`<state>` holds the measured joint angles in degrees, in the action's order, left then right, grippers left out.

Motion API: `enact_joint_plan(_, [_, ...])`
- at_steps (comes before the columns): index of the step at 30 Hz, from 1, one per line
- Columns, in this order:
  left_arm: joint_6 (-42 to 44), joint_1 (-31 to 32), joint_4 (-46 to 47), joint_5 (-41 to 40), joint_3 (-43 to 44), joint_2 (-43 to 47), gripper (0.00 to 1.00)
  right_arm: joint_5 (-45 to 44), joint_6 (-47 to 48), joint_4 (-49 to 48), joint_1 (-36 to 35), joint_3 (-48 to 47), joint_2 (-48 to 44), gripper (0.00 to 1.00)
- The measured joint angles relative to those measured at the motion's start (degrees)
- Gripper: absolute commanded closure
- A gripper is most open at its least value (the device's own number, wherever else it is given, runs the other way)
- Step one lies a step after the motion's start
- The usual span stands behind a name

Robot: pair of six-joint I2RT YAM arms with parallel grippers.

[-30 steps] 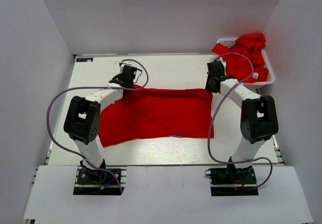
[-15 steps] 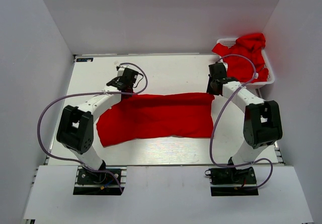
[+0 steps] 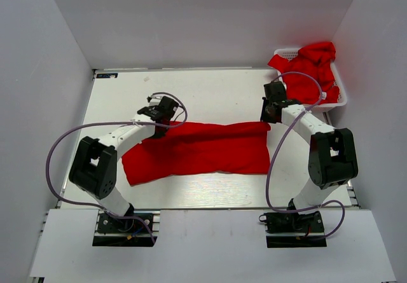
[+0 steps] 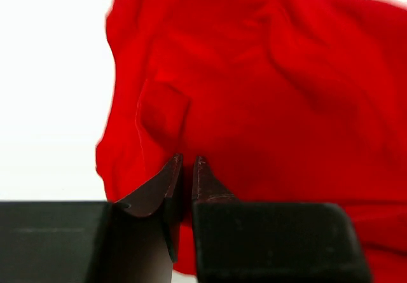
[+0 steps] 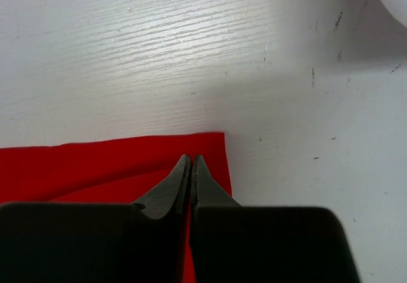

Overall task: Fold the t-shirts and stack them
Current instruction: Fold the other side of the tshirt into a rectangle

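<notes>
One red t-shirt [image 3: 197, 149] lies spread as a wide band across the middle of the table. My left gripper [image 3: 160, 123] is at its far left corner, and in the left wrist view the gripper [image 4: 187, 162] is shut on a bunched fold of the t-shirt [image 4: 267, 86]. My right gripper [image 3: 268, 119] is at the far right corner. In the right wrist view it [image 5: 191, 158] is shut on the t-shirt [image 5: 95, 168] just inside the corner. More red t-shirts [image 3: 311, 67] are heaped in the basket.
The white lattice basket [image 3: 337, 103] stands at the back right, close beside the right arm. White walls close the table in at left, back and right. Purple cables loop off both arms. Bare white tabletop [image 5: 191, 54] lies beyond the shirt's far edge.
Both grippers have come toward the near side with the shirt's far edge in them. The red band has grown narrower front to back, and its near edge has stayed put.
</notes>
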<state>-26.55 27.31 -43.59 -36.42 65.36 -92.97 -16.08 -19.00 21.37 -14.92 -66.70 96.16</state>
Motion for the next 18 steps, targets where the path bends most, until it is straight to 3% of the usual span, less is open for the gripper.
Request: enact_joint_plan(18, [-6.0,4.8,-9.3,6.1,-3.0,3.5,1.00,1.2,0.0,1.2,0.0,1.7,0.0,1.00])
